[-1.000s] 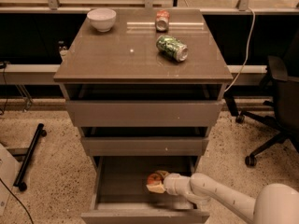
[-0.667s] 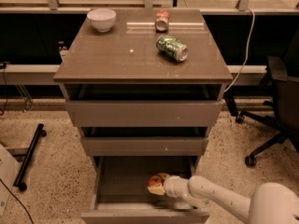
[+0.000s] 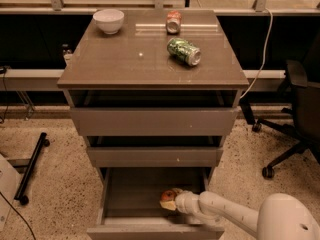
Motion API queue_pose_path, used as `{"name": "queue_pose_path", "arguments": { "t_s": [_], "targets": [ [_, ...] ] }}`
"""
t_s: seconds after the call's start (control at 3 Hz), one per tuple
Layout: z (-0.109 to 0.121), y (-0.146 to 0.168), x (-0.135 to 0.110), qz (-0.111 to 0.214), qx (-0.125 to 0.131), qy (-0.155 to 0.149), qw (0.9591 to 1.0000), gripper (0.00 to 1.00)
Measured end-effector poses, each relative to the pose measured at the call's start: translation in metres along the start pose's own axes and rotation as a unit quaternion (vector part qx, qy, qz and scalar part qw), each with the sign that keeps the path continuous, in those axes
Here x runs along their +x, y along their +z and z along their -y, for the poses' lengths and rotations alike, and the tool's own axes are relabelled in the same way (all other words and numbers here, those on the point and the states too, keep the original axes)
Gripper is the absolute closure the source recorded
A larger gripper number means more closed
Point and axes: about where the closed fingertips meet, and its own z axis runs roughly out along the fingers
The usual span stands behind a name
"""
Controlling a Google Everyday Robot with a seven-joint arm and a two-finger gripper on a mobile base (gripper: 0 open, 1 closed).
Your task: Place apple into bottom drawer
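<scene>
The bottom drawer [image 3: 132, 191] of the grey-brown cabinet is pulled open toward me. The red-orange apple [image 3: 168, 195] is inside it, right of centre and low over the drawer floor. My gripper [image 3: 170, 201] reaches into the drawer from the lower right on a white arm [image 3: 225, 214]. It is opening at the apple, with a pale finger [image 3: 165, 205] showing under the fruit. I cannot tell whether the apple touches the drawer floor.
The two shallower drawers [image 3: 152, 121] above are partly pulled out and overhang the bottom one. On the cabinet top [image 3: 120, 59] are a white bowl [image 3: 108, 20], a green can [image 3: 183, 51] on its side and a small red-and-white can [image 3: 173, 22]. An office chair [image 3: 300, 109] stands at the right.
The gripper with the apple has shifted very slightly to the right and lower inside the drawer. Nothing else has moved.
</scene>
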Motion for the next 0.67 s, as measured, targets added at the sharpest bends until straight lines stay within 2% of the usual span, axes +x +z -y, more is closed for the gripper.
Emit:
{"name": "queue_pose_path", "arguments": {
  "t_s": [0.67],
  "targets": [
    [-0.002, 0.007, 0.037, -0.032, 0.01, 0.054, 0.998, 0.36]
  ]
}}
